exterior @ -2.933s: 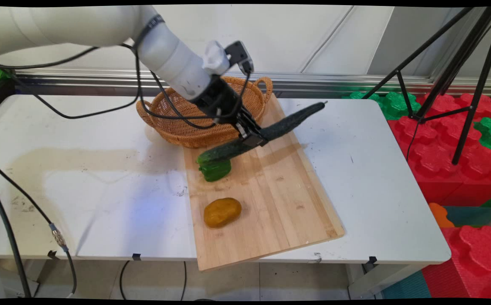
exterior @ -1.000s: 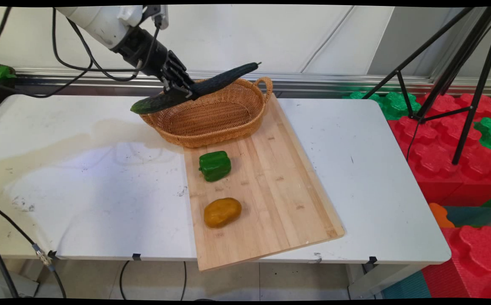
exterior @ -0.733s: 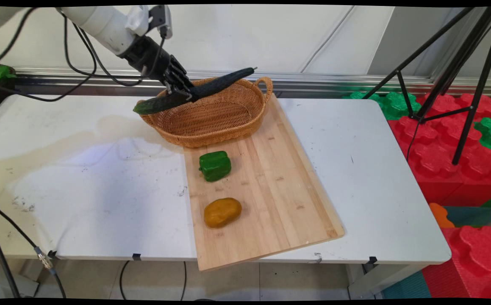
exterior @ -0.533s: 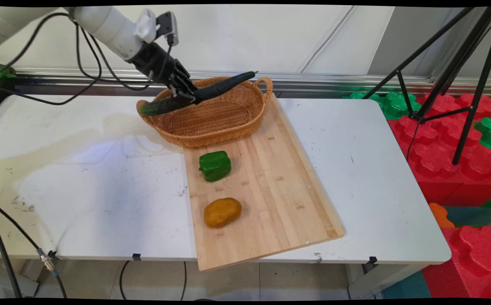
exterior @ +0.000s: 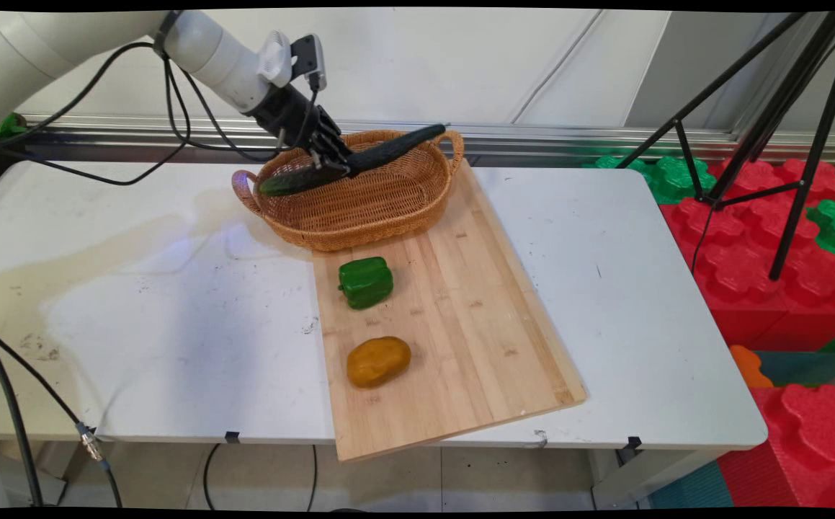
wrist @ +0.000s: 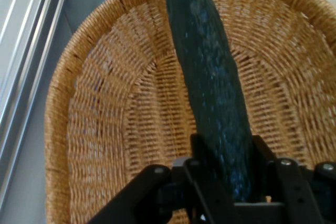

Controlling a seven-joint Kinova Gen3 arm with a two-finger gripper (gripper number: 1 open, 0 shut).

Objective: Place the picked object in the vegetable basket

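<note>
My gripper is shut on a long dark green cucumber, gripped near its middle. The cucumber hangs lengthwise over the wicker basket, its far end by the right handle and its near end above the left rim. In the hand view the cucumber runs up from between my fingers across the basket's woven floor. The basket sits at the far end of a wooden cutting board.
A green bell pepper and a yellow-brown potato lie on the board's left side. Black cables hang from the arm over the table's left part. A black tripod and red and green foam blocks stand right of the table.
The cucumber was lifted off the board and carried left over the basket. Over the last second it has moved right and down, now centred over the basket.
</note>
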